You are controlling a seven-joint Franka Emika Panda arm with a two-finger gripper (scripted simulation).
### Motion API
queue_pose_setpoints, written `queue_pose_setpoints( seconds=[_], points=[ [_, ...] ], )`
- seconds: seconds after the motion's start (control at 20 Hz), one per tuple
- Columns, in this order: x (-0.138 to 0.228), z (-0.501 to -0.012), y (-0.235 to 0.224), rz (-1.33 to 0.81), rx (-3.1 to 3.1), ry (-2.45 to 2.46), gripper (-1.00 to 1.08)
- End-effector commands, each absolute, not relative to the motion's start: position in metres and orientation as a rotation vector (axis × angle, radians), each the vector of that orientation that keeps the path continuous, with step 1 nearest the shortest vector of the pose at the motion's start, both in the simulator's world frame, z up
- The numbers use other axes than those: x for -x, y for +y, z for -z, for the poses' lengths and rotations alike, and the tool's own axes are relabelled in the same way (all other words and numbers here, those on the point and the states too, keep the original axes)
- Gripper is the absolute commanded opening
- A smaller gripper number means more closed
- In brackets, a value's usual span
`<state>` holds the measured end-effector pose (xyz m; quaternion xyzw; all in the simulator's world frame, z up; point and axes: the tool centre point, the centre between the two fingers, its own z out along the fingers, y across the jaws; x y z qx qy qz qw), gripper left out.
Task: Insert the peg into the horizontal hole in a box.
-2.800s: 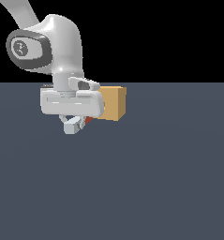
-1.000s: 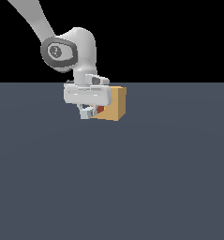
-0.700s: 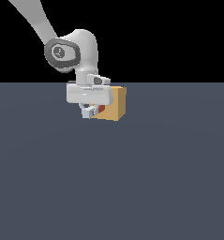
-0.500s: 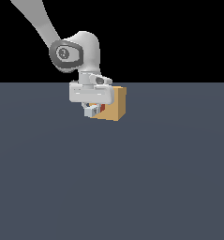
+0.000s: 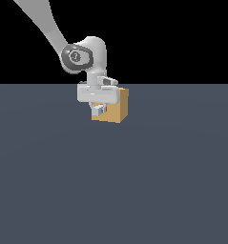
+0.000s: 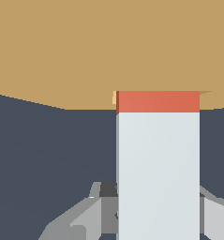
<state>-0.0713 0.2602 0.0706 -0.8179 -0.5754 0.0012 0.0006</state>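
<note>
In the upper left of the exterior view the arm reaches down so the end effector (image 5: 99, 109) sits low against the box (image 5: 116, 108) on the desk (image 5: 134, 190). It is pinching the peg (image 6: 158, 101), whose short orange-red end meets the tan face, already partly inside the hole.
</note>
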Motion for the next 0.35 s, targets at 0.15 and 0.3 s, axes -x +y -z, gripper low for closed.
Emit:
queue_pose_setpoints(
  seconds=[0.15, 0.3],
  points=[
    [0.0662, -0.0717, 0.2691, 0.003, 2.568, -1.808, -1.00],
    [0.0662, -0.0717, 0.2679, 0.003, 2.568, -1.808, -1.00]
  ],
)
